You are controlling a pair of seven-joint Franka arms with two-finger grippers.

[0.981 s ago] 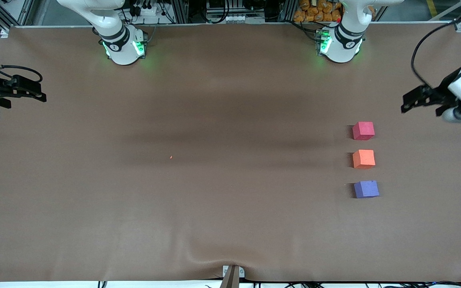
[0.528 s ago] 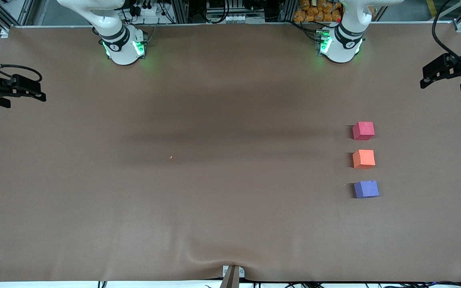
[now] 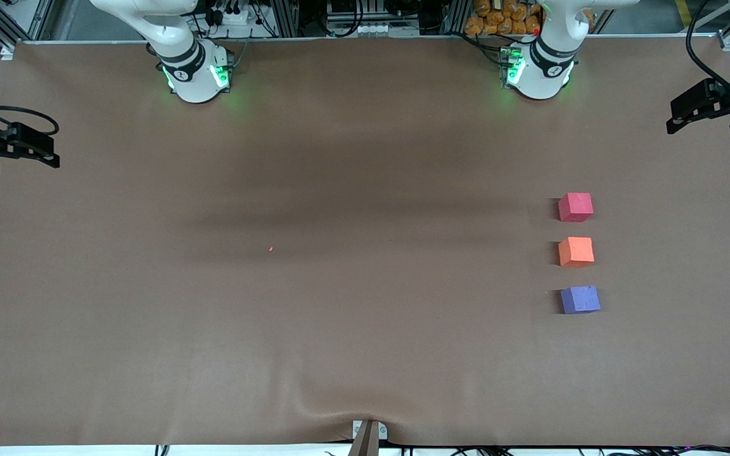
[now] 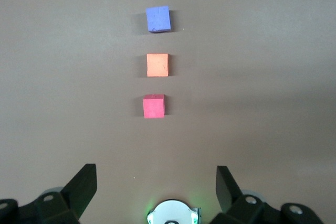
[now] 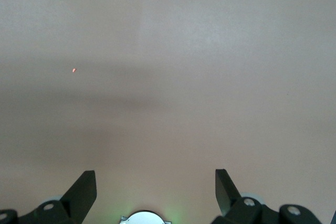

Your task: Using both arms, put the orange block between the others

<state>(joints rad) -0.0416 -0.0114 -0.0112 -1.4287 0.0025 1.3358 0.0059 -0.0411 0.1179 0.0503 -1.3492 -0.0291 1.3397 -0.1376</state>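
Two white arms, bases at top of the front view, left hand at the upper right edge of the frame, fingers spread and empty, right hand at the upper left edge, likewise spread and empty

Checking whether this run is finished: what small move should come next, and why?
Probably none beyond holding both arms parked. The orange block already sits between the pinkish-red cube and purple cube, untouched; the left gripper and right gripper are open at the table's ends.

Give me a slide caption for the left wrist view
Open left gripper above a row of matte foam cubes: small orange cube between pinkish-red cube and purple cube.
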